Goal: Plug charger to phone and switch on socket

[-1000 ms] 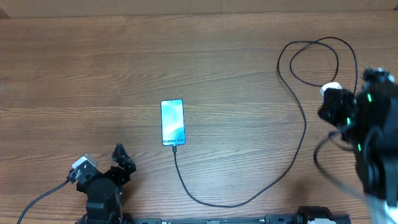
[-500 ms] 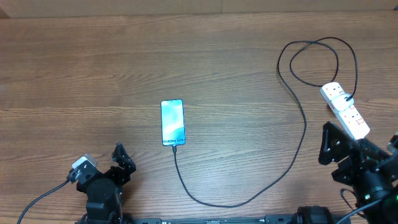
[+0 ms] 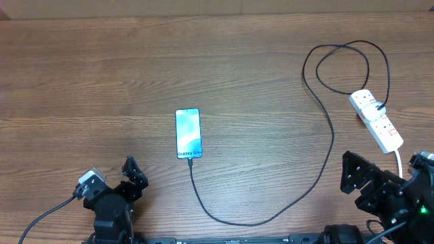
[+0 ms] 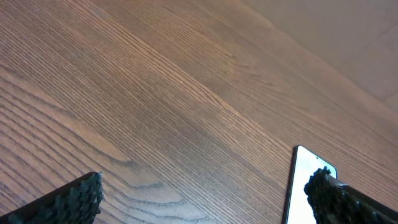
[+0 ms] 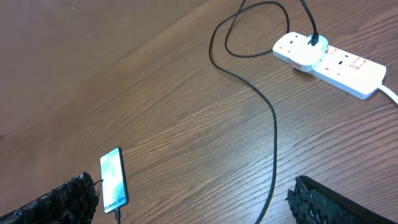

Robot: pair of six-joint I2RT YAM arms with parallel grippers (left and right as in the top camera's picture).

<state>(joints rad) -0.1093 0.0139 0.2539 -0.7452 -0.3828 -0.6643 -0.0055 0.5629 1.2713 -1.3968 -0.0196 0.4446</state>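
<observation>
Brown wood-grain desk. A slim rectangular phone, screen lit light blue, lies flat mid-desk. The thin black charger cable meets its near edge, loops right, and ends plugged into the white multi-outlet power strip with red switches. On the left gripper, jaws released, empty. On the right gripper, same, near the strip.

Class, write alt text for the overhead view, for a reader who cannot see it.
A lit phone lies on a wooden table, a black charger cable running from its near end, looping right to a white socket strip. The left gripper and right gripper sit open at the near edge.
</observation>
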